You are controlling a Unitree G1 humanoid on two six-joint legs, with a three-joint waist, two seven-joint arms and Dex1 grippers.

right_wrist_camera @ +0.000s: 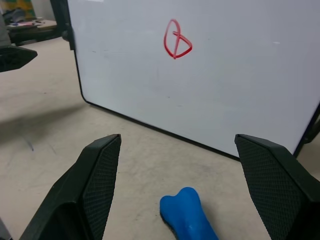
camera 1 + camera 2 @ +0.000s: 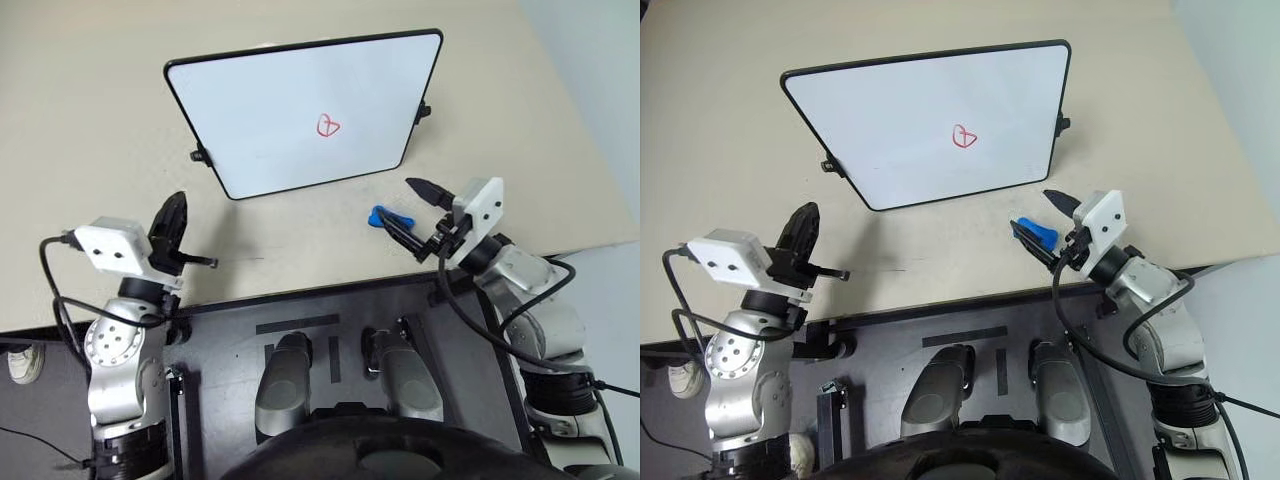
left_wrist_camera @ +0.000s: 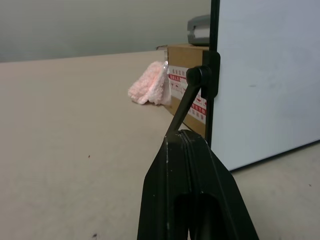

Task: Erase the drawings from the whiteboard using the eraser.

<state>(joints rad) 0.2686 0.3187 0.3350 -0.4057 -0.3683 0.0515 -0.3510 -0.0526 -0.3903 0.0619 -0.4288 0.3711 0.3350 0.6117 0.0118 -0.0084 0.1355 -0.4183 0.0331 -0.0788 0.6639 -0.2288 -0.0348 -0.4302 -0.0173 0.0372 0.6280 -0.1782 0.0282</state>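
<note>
The left claw (image 2: 172,222) hovers over the desk (image 2: 90,120) beside the whiteboard (image 2: 270,110), fingers pressed together and empty. The red drawing (image 2: 328,126) sits right of the board's centre. The eraser (image 2: 390,217) lies on the desk below the spread fingers of the right claw (image 2: 415,213); a skewed closure could squirt it sideways.

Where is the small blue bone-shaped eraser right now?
The small blue bone-shaped eraser lies on the beige table, just below the whiteboard's lower right corner, below the open right gripper's fingers.
</note>
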